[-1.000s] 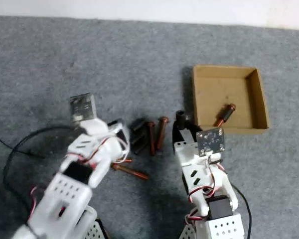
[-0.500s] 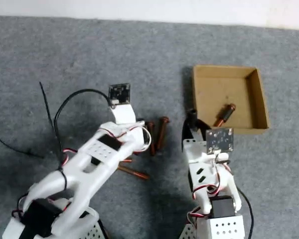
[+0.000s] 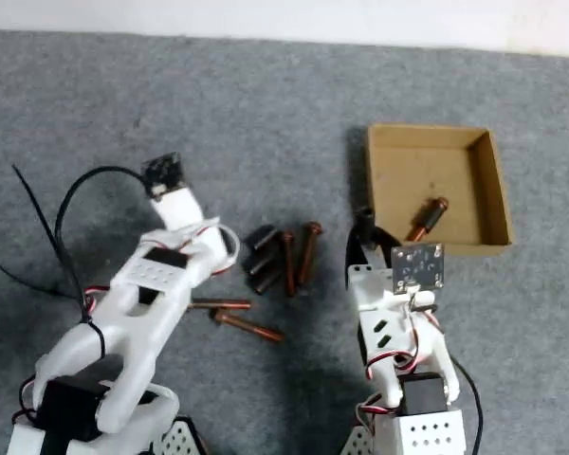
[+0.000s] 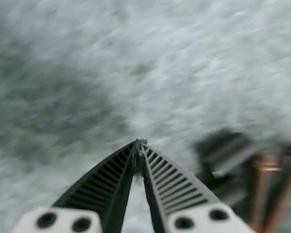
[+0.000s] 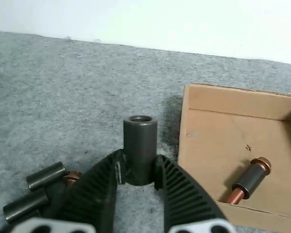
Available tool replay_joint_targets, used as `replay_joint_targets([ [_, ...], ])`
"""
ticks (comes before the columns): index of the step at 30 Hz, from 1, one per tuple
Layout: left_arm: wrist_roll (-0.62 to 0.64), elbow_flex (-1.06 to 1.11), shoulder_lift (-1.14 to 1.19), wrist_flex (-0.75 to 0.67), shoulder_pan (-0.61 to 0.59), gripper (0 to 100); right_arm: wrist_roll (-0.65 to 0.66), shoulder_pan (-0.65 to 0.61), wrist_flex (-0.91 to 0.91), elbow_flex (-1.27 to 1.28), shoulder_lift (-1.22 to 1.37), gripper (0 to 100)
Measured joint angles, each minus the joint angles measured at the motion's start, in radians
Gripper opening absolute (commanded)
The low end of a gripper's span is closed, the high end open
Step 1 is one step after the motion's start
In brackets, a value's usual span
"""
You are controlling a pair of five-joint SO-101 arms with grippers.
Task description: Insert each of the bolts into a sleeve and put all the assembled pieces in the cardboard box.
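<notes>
Right claw on my end is clamped on an upright sleeve beside the cardboard box; left claw is pinched together over the surface.

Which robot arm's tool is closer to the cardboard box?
Right. The right tool holds a sleeve just beside the cardboard box; the left tool sits beyond the loose bolts, farther off.

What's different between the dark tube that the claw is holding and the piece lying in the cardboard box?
The tube stands upright, clamped in the right gripper; the piece in the box lies on its side, free. The tube's top is open and empty; the piece in the box has a copper bolt through it. The tube is outside the cardboard box, the piece inside it. Both are dark sleeves.
</notes>
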Motion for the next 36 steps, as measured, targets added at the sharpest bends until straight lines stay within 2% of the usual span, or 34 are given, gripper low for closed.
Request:
replay_joint_targets([
  [8, -0.301, 0.127, -0.008, -0.009, -0.037, 1, 0.000, 0.000, 0.000, 0.000, 0.000, 0.5],
  [11, -0.361, 0.187, -0.087, -0.012, -0.037, 1, 0.000, 0.000, 0.000, 0.000, 0.000, 0.5],
  [18, -0.387, 0.443, -0.497, -0.012, -0.037, 1, 0.000, 0.000, 0.000, 0.000, 0.000, 0.5],
  [23, -0.512, 0.623, -0.830, -0.003, -0.037, 1, 0.000, 0.000, 0.000, 0.000, 0.000, 0.5],
  [28, -0.545, 0.638, -1.122, 0.236, -0.087, 1, 0.000, 0.000, 0.000, 0.000, 0.000, 0.5],
  [36, -0.546, 0.635, -1.427, 0.770, -0.104, 1, 0.000, 0.000, 0.000, 0.000, 0.000, 0.5],
])
